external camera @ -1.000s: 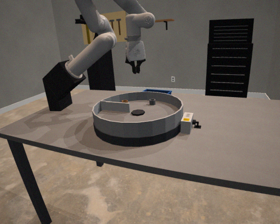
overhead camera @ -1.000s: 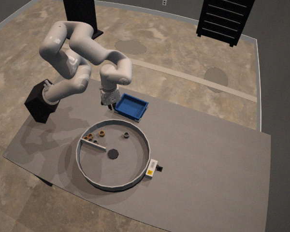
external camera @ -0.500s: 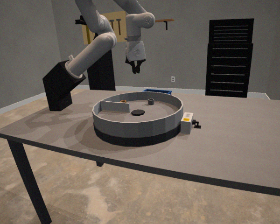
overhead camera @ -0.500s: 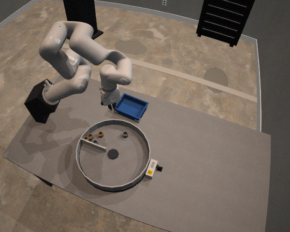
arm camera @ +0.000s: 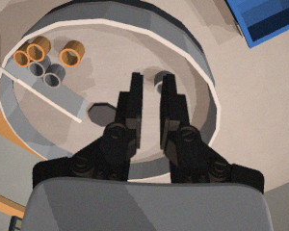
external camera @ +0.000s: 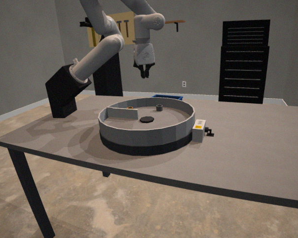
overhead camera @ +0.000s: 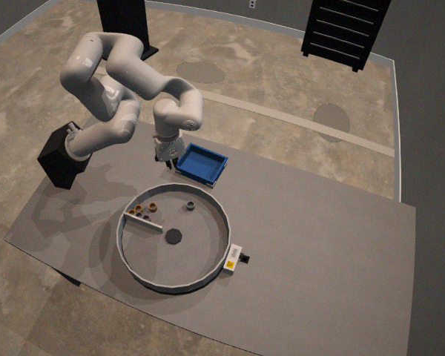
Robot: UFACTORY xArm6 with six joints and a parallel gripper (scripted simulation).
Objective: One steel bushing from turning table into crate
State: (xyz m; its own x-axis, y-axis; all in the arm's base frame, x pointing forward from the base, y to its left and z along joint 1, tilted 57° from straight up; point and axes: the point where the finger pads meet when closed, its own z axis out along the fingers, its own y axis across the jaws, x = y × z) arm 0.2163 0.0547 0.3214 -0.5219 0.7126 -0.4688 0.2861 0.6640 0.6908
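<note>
The round grey turning table (overhead camera: 173,237) holds several bushings. One steel bushing (overhead camera: 190,203) stands alone at the far side; in the wrist view (arm camera: 163,77) it shows just beyond my right fingertip. Two more steel bushings (overhead camera: 142,216) and three brass ones (overhead camera: 152,207) cluster by the white baffle (overhead camera: 142,222) at the left. The blue crate (overhead camera: 202,163) stands behind the table and is empty. My gripper (overhead camera: 170,165) hangs high above the gap between crate and turning table, pointing down. Its fingers stand narrowly apart with nothing between them.
A dark hub (overhead camera: 173,236) sits at the turning table's centre. A white control box (overhead camera: 232,258) is fixed to its right rim. The arm's black base (overhead camera: 59,156) stands at the table's left corner.
</note>
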